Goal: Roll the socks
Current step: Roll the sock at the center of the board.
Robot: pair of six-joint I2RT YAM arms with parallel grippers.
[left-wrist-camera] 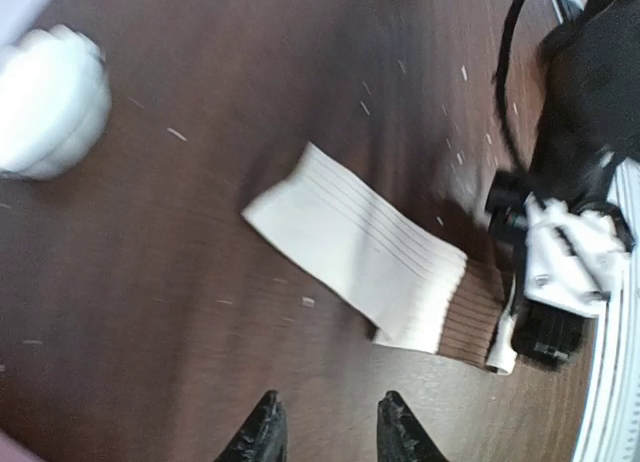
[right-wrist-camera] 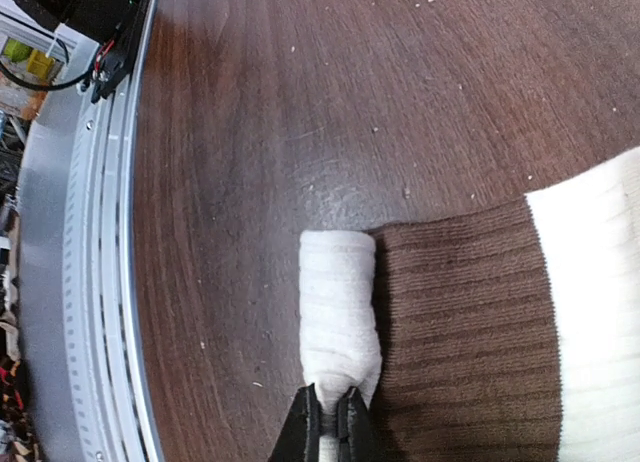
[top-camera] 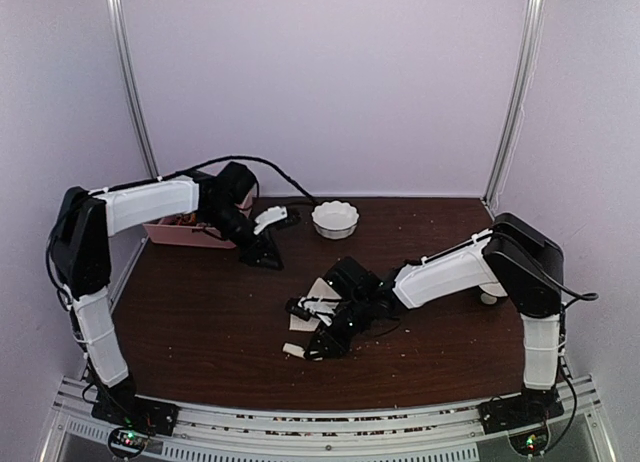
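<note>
One sock, one bowl, two arms
A single sock (left-wrist-camera: 360,250) shows, cream with one brown band. There is one white scalloped bowl (top-camera: 335,220), one pink tray (top-camera: 178,235) and one dark table (top-camera: 200,322). Two arms, the left arm (top-camera: 150,204) and the right arm (top-camera: 445,274), each carry one gripper: left gripper (left-wrist-camera: 325,432), right gripper (right-wrist-camera: 330,422). Two metal posts stand behind, the left post (top-camera: 133,92) and the right post (top-camera: 517,92).

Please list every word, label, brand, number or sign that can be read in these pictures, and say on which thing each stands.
No readable text in any view.
The sock shows only thin stripes and a brown ribbed band, no print.
The white bowl and the pink box show no marking.
The coloured items at the top left of the right wrist view are too small and blurred to read.
</note>
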